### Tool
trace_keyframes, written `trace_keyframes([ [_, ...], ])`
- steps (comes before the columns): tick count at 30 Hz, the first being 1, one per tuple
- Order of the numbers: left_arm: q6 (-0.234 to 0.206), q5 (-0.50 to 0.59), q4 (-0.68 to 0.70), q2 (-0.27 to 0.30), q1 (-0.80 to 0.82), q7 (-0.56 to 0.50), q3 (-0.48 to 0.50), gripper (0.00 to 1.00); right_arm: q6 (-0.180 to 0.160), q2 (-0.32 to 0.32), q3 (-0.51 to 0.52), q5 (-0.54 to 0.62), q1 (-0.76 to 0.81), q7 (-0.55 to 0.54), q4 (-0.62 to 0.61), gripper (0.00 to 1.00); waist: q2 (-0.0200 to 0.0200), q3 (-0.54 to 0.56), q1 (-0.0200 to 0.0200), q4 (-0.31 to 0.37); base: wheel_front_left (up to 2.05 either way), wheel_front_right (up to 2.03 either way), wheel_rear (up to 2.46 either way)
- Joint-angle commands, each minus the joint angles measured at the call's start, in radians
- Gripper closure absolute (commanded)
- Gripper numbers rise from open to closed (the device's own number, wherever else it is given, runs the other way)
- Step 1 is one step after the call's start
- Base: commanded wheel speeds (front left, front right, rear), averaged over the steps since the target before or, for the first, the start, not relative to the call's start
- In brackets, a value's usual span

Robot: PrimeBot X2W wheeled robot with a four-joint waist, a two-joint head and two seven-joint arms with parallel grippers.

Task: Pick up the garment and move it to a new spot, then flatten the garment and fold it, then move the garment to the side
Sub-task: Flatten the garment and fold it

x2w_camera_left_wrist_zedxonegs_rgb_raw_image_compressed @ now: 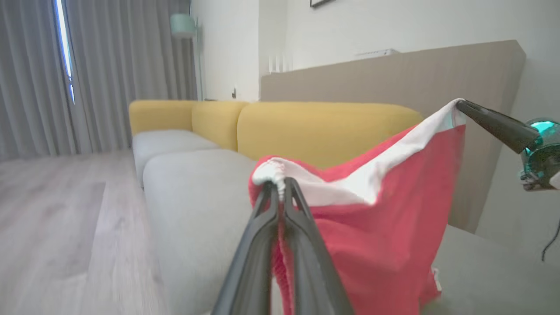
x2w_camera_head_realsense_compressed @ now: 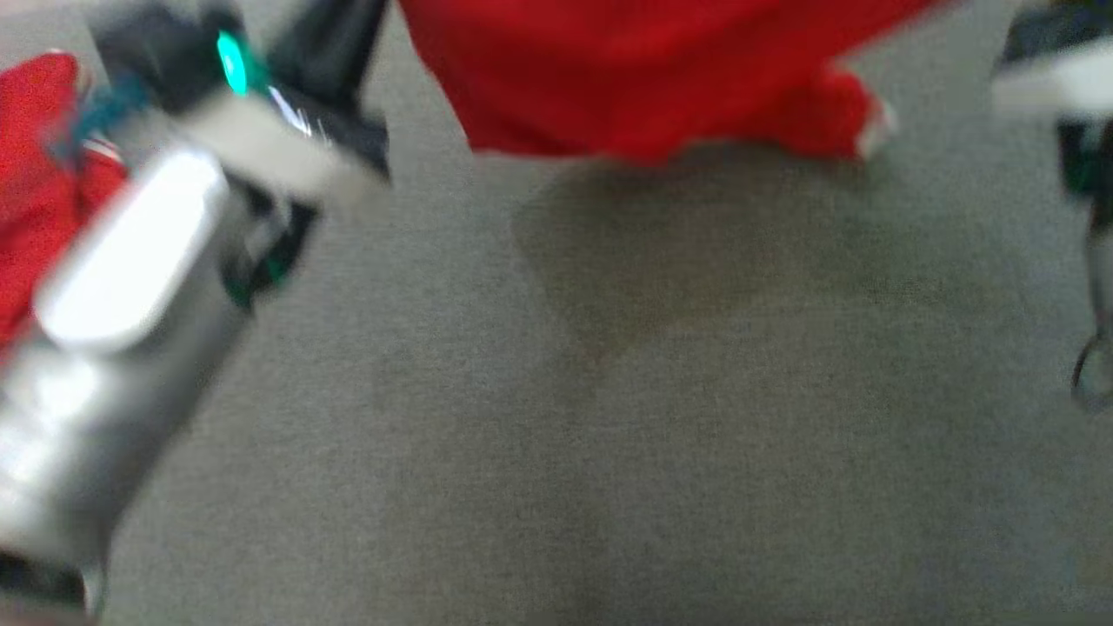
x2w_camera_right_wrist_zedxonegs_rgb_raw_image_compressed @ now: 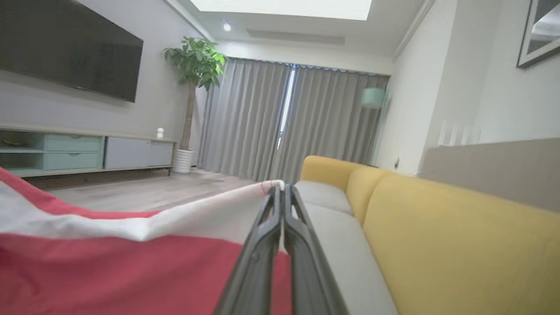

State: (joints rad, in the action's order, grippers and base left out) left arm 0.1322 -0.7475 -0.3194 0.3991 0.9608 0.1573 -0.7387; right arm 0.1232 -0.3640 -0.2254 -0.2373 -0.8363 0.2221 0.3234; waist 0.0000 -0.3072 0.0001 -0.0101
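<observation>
Near yellow sofa (x2w_camera_left_wrist_zedxonegs_rgb_raw_image_compressed: 323, 127), left gripper (x2w_camera_left_wrist_zedxonegs_rgb_raw_image_compressed: 280, 183), right gripper (x2w_camera_right_wrist_zedxonegs_rgb_raw_image_compressed: 280, 187), both clamped on red garment (x2w_camera_left_wrist_zedxonegs_rgb_raw_image_compressed: 385, 236)

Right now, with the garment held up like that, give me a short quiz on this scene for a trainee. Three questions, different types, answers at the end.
1. True or false: the left gripper is shut on the red garment.
2. Multiple choice: the backrest of the sofa is A) yellow, B) blue, C) black.
3. Fill in the blank: the right gripper pinches the garment at its ___ coloured band.

Key: 1 true. 2 A. 3 white.
</observation>
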Motion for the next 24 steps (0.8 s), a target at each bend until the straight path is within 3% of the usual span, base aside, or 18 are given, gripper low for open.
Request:
trace_keyframes([
  [1,-0.002,-0.008,0.003,0.039,0.097,-0.008,0.038,1.0,0.008,-0.017,-0.021,0.01,-0.084,-0.018,-0.027,1.0,0.0,-0.055,-0.0001,0.031,0.0,0.0,0.0],
  [7,-0.002,-0.006,-0.154,0.015,0.394,0.058,0.052,1.0,0.008,-0.025,-0.024,0.057,-0.411,-0.012,0.06,1.0,0.0,-0.152,-0.0001,0.056,0.0,0.0,0.0],
  [12,-0.002,0.021,-0.204,0.008,0.435,0.101,0.052,1.0,0.008,-0.029,-0.005,0.086,-0.479,0.022,0.094,1.0,0.0,-0.174,-0.0001,0.062,0.0,0.0,0.0],
  [17,-0.002,0.06,-0.089,0.029,0.265,0.104,0.07,1.0,0.008,-0.031,0.022,0.085,-0.345,0.035,0.071,1.0,0.0,-0.172,-0.0001,0.064,0.0,0.0,0.0],
  [24,-0.002,0.117,0.032,0.039,-0.095,0.104,0.074,1.0,0.008,-0.003,0.081,0.096,0.017,0.039,-0.032,1.0,0.0,-0.111,-0.0001,0.065,0.0,0.0,0.0],
])
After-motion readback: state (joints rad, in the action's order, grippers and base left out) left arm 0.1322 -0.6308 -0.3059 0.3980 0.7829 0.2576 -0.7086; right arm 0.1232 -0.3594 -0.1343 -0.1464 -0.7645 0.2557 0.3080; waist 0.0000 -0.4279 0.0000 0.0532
